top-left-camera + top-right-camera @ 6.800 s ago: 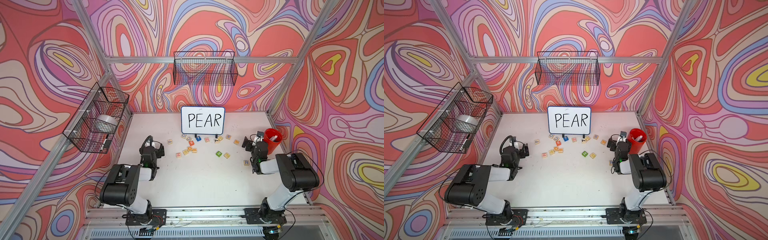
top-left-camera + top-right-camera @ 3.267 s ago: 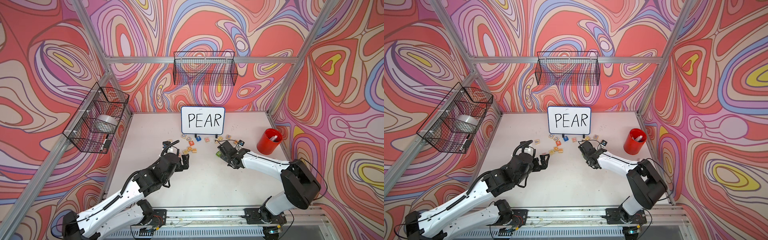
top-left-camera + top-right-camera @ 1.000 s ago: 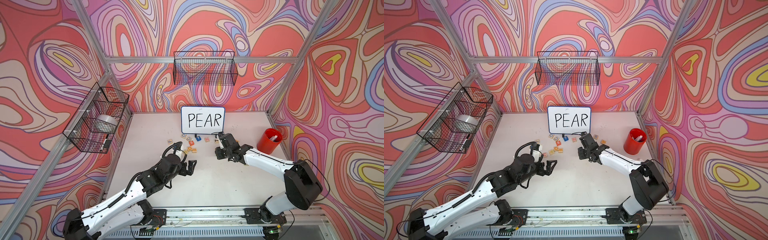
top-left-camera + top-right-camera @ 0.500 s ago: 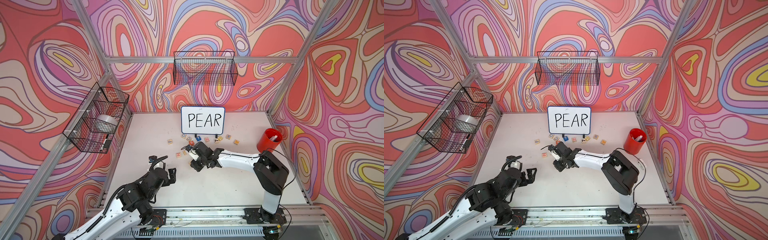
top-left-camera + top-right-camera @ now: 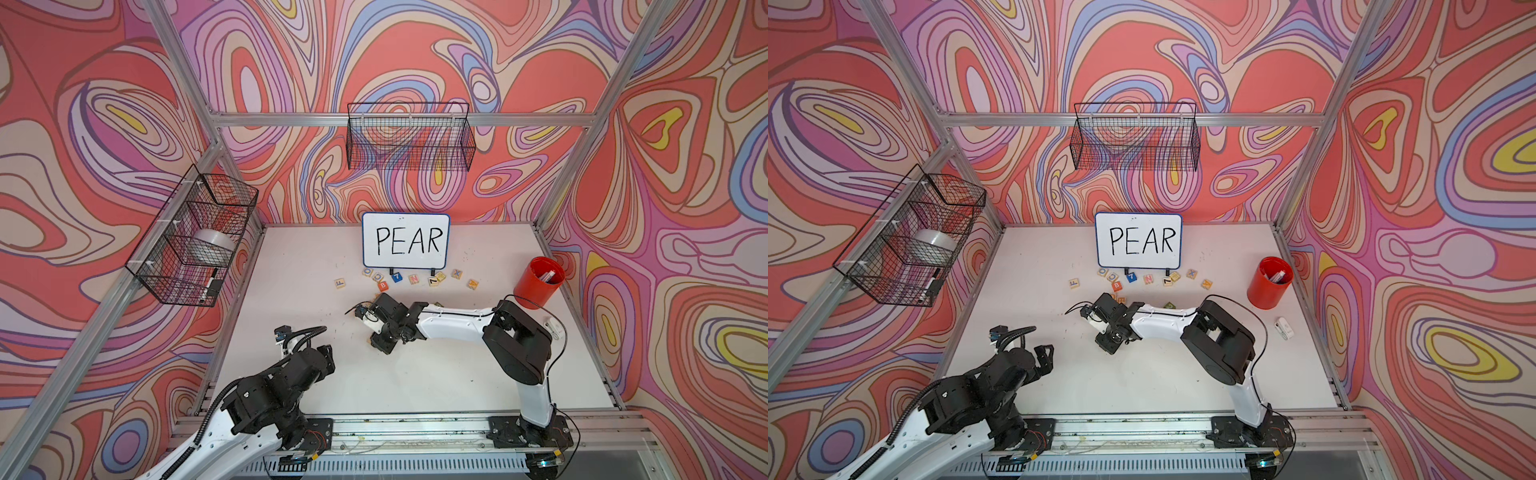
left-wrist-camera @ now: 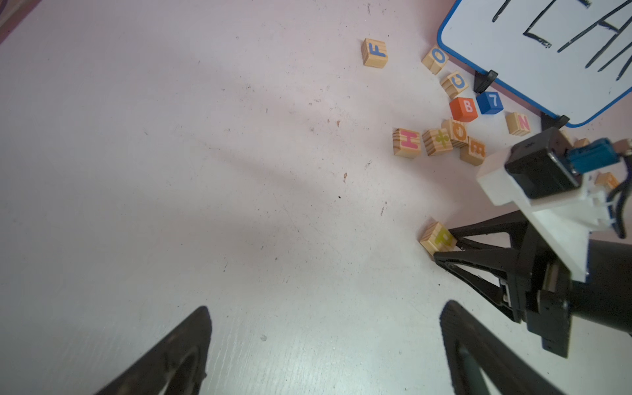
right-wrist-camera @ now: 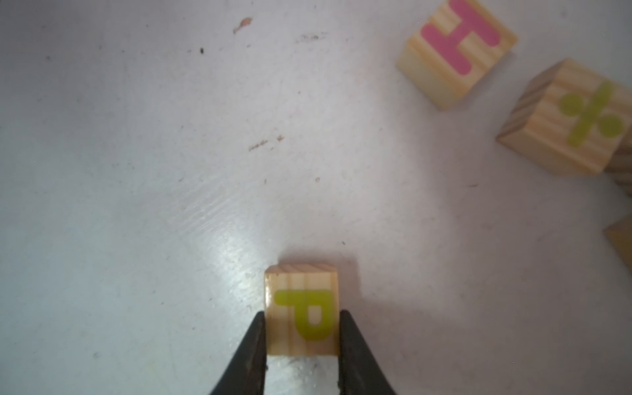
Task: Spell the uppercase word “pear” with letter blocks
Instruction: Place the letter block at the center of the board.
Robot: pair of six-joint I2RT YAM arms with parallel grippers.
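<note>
My right gripper [image 7: 302, 316] is clamped on the P block [image 7: 301, 301], one finger on each side and the yellow letter facing up, low at the white table [image 7: 136, 171]. Ahead of its tips, a little apart, the H block [image 7: 456, 51] and the division-sign block [image 6: 473, 150] lie in a loose cluster. My left gripper [image 6: 325, 305] hangs well back from them, fingers spread wide over bare table.

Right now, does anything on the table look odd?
Nothing spilled or broken. The pale wooden letter cubes lie scattered at mixed angles before the white PEAR board; a small white gadget sits alone near the red cup.
</note>
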